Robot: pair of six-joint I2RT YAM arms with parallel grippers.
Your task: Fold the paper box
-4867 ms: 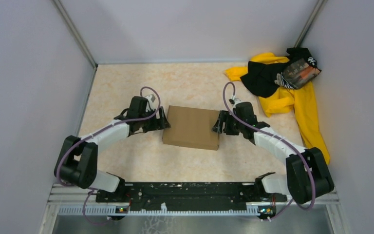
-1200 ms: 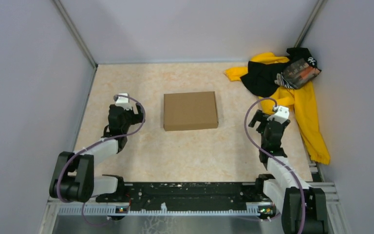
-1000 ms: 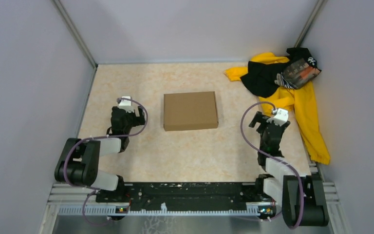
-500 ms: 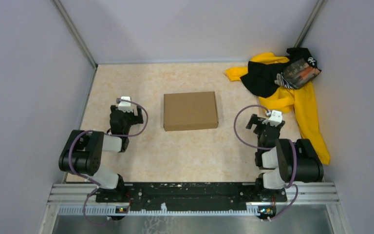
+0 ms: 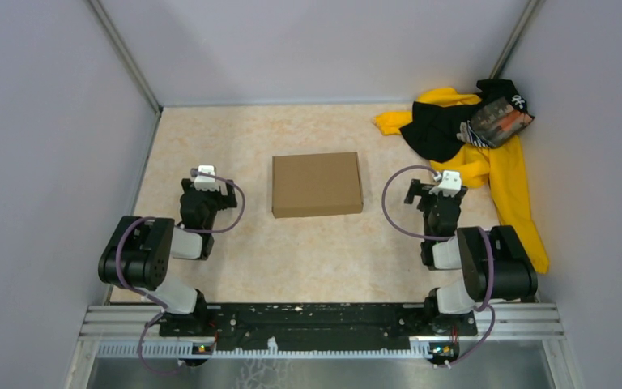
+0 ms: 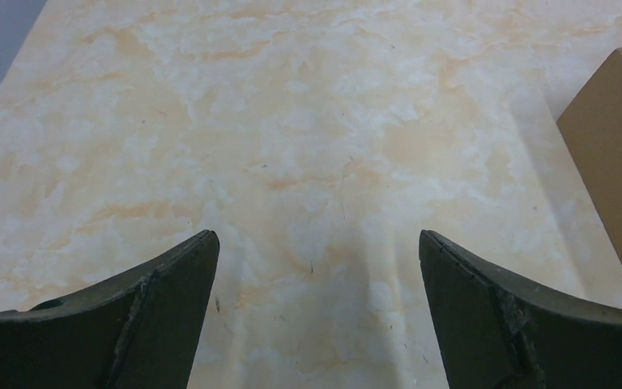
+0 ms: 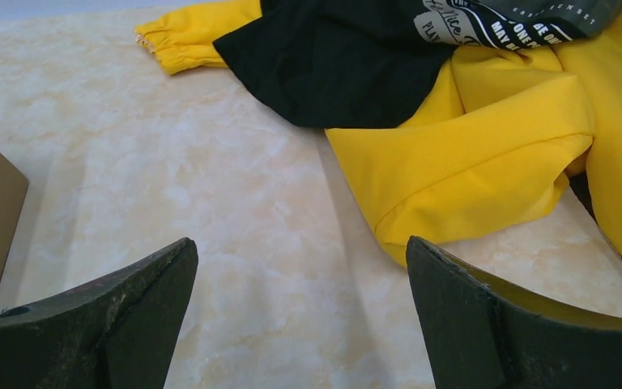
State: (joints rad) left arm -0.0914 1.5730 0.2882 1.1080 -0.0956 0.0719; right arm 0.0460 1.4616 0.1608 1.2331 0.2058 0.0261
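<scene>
So, both arms are idling near the front, jaws gaping and gripping nothing
Left gripper (image 6: 316, 243) and right gripper (image 7: 301, 243) are flanking the paper box (image 5: 317, 184), which is lying flat mid-tabletop (image 5: 308, 251). It's looking plain brown, closed up, probably light but stiff, so I'd be pinching its side edges.

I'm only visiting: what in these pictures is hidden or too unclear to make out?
- Top view: inside of the paper box, hidden by its closed top.
- Left wrist view: most of the box, cut off by the right edge.
- Right wrist view: lettering on the grey shirt, cut off by the top edge.
- Top view: whatever lies under the clothing pile.
</scene>
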